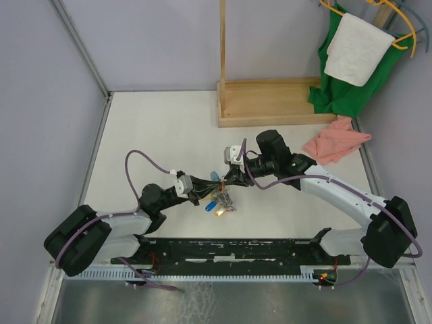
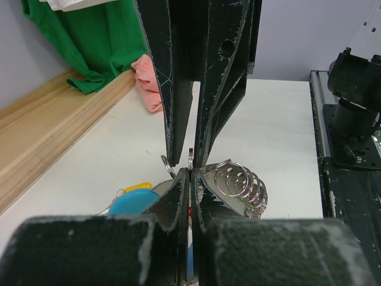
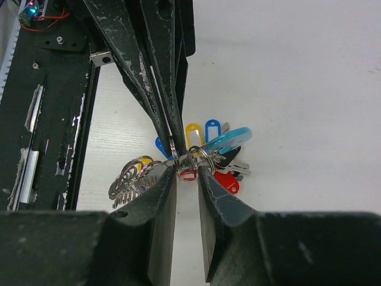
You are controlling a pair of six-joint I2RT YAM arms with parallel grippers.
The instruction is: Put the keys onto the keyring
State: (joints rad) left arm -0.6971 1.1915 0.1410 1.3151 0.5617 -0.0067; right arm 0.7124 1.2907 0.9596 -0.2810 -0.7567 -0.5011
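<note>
The keyring (image 1: 221, 200) is held up over the white table between both grippers, with its light-blue band (image 3: 229, 138), grey metal part and many tagged keys. A stack of silver split rings (image 2: 241, 185) hangs on it. My left gripper (image 2: 190, 174) is shut on a thin silver ring of a key with a small red tag (image 3: 187, 175). My right gripper (image 3: 187, 169) faces it tip to tip, its jaws still slightly open, closing around the keyring's metal part and that red tag. A yellow tag (image 3: 193, 134), a blue tag (image 3: 212, 128) and a larger red tag (image 3: 227, 181) fan out behind.
A wooden rack base (image 1: 273, 101) stands at the back. A pink cloth (image 1: 335, 144) lies right of the arms, and a green cloth with a white towel (image 1: 351, 50) hangs at the back right. A black rail (image 1: 236, 250) runs along the near edge.
</note>
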